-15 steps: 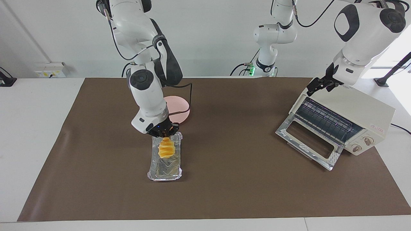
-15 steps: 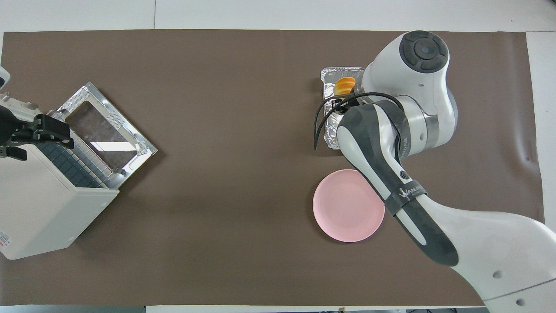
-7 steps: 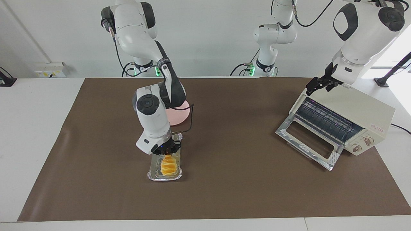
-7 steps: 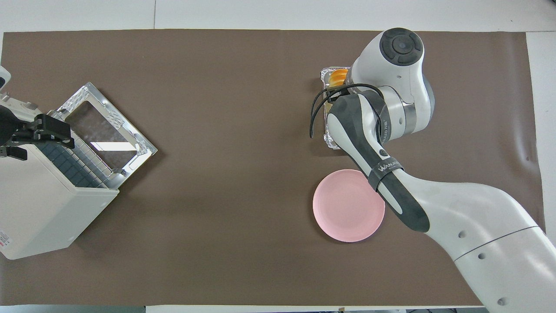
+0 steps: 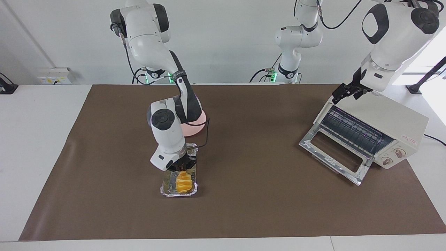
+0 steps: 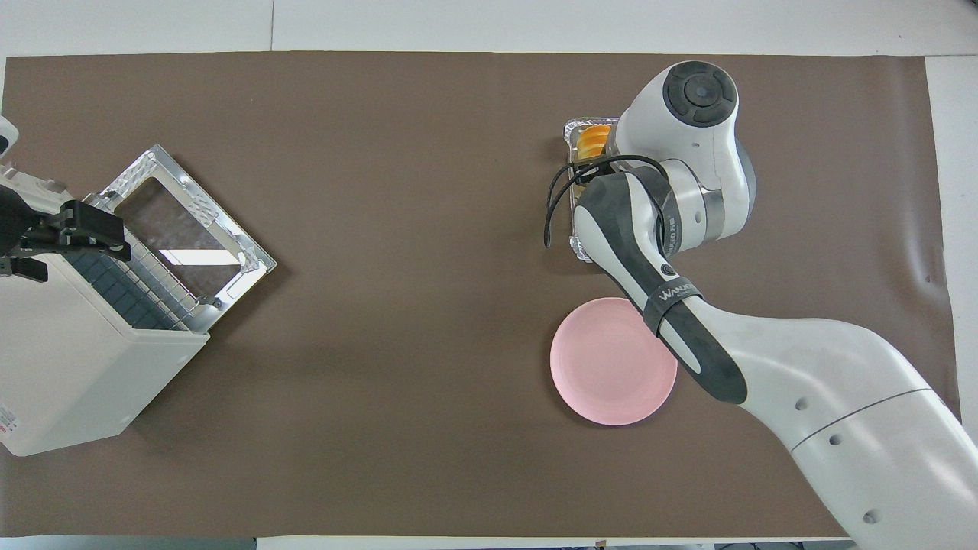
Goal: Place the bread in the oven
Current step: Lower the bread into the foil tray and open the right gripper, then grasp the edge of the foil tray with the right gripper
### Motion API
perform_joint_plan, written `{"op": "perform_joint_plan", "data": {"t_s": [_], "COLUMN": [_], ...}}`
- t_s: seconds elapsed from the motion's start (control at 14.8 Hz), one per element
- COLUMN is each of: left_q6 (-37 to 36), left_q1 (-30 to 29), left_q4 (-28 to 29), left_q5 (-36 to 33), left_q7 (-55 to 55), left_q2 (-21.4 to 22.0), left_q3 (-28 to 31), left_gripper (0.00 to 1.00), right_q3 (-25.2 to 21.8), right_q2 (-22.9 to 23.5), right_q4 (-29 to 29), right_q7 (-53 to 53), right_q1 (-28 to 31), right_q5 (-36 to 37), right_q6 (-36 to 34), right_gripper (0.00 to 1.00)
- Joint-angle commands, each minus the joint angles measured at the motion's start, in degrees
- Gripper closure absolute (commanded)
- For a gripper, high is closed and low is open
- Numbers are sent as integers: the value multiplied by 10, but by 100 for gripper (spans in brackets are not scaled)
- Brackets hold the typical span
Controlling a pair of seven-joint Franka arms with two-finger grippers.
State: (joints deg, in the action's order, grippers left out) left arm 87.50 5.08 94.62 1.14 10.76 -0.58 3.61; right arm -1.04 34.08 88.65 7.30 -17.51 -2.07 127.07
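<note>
The golden ridged bread [image 5: 183, 183] lies in the end of a crinkled foil tray [image 5: 166, 190] that is farther from the robots. My right gripper [image 5: 179, 168] is down in the tray, shut on the bread's nearer end. From overhead only the bread's tip [image 6: 592, 140] shows past the right arm's wrist. The cream oven [image 5: 393, 116] stands at the left arm's end with its glass door [image 5: 334, 153] dropped open and its rack showing. My left gripper [image 5: 339, 96] hangs open over the oven's top front edge and waits.
A round pink plate [image 6: 607, 367] sits beside the foil tray [image 6: 578, 246], nearer to the robots, partly under the right arm. Overhead, the oven [image 6: 69, 367] and its door [image 6: 183, 237] fill the left arm's end. A brown mat [image 5: 251, 209] covers the table.
The right arm has come down and lowered the bread into the tray's farther end. The left arm has stayed still.
</note>
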Motion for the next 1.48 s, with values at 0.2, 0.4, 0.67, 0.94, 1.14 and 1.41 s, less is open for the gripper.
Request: {"op": "perform_joint_plan", "data": {"t_s": [0.2,0.4,0.67,0.94,1.14,1.41], "left_q6": [7,7,7,7,7,7], "left_q1": [0,0,0,0,0,0], "left_q4": [11,11,11,11,11,11], "left_q5": [6,6,6,6,6,6], "left_q7": [-3,-3,-3,-3,-3,-3], "left_q2": [13,13,13,13,13,13], "left_q3": [3,3,3,3,3,3], "left_gripper": [0,0,0,0,0,0], "right_q3": [5,6,5,3,3,2], "right_q2": [-17,-25,-42,-52,-58,-56], "right_q4": [3,-30,-45,2,64,89], "right_q7": [-7,-7,-13,-36,-38,-47], "right_q1": [12,33,62,71,67,68], "right_q5": [-2,-20,-27,-27,-16,-14], "right_q6": [-14,-67,-108,-59,12,49], "right_gripper": [0,0,0,0,0,19]}}
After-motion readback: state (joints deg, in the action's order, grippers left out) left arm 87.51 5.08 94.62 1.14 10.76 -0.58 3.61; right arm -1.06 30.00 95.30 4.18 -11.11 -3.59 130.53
